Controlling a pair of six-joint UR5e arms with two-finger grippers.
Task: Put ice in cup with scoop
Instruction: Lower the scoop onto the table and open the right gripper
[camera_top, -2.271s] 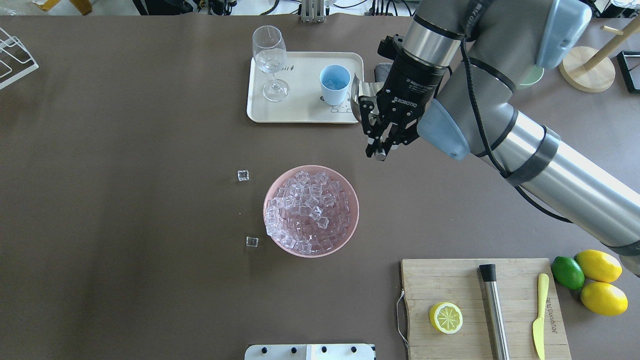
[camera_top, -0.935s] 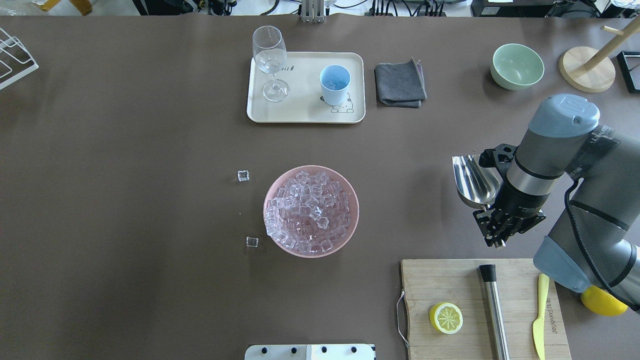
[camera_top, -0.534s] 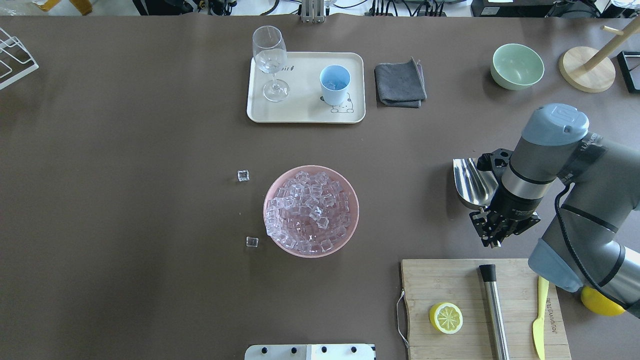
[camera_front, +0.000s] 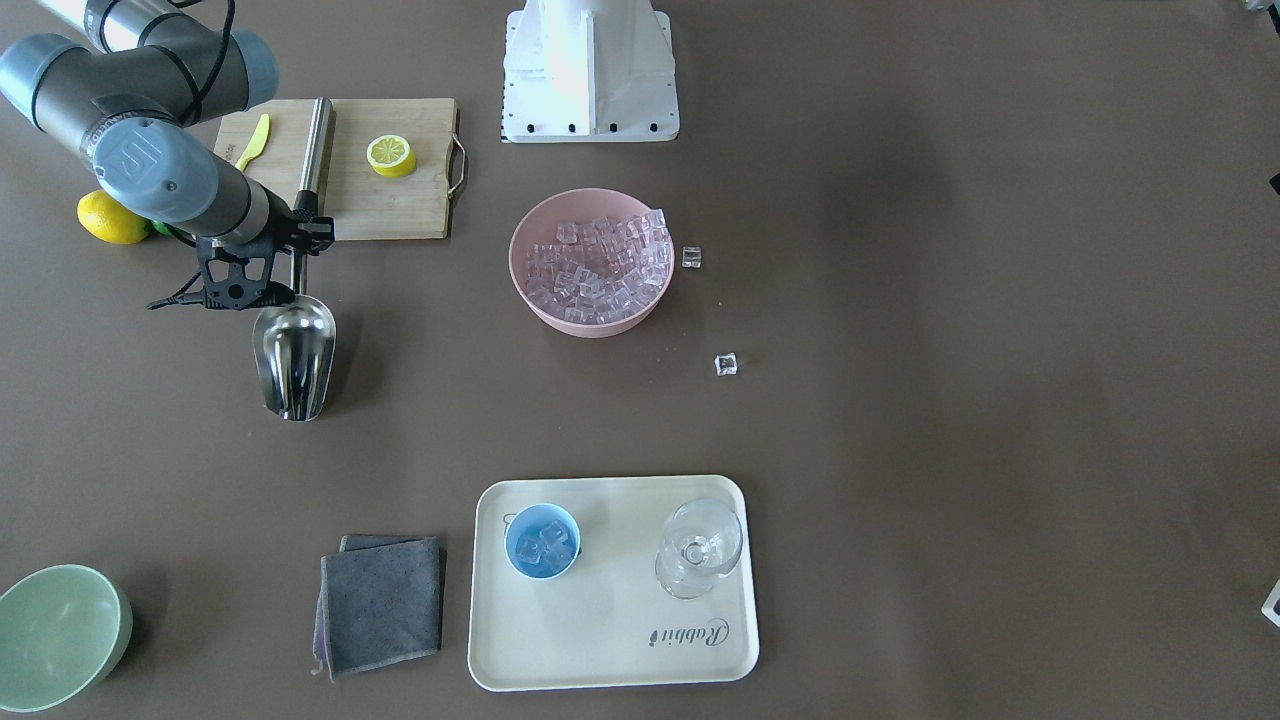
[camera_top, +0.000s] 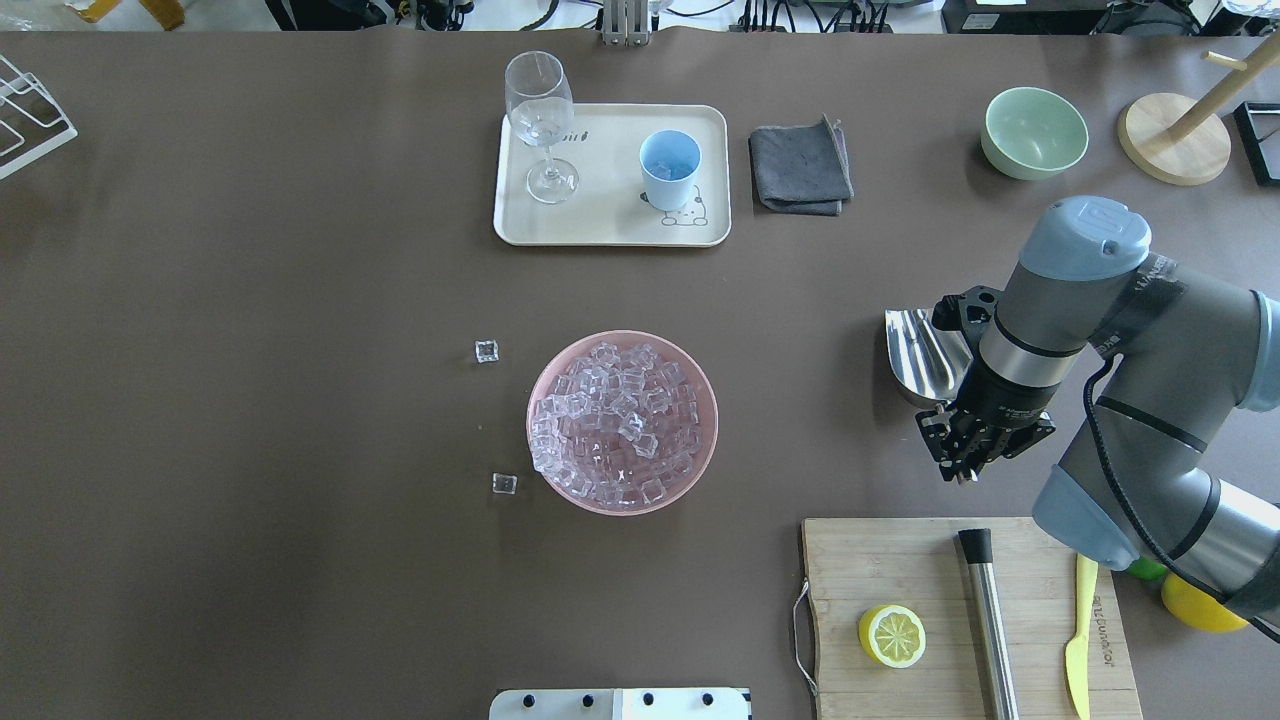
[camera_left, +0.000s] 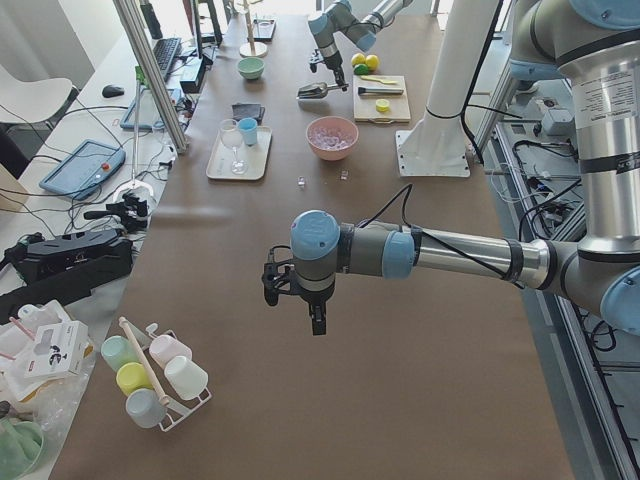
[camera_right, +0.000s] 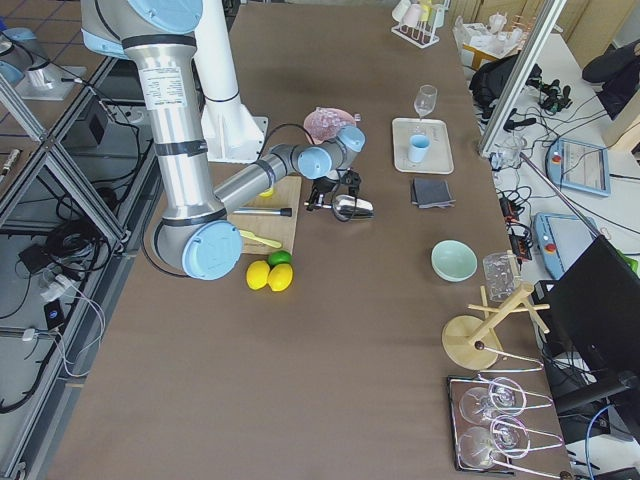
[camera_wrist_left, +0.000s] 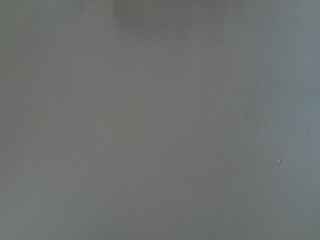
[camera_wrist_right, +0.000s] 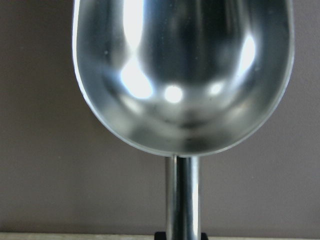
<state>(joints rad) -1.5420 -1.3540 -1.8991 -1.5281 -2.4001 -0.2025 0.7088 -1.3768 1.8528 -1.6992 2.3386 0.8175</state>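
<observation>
The light-blue round cup, far, contains clear ice cubes. The right gripper clamps the shiny steel scoop, which is empty. The left gripper jaw state cannot be determined.

Silver scoop, light-blue cup, pink bowl, cream tray bearing perhaps an animal drawing.

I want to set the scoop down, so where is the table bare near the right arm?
Bare table lies between the pink bowl and the scoop, and between that bowl and the tray. Crowded: the cutting board, and two loose ice cubes beside the bowl.
</observation>
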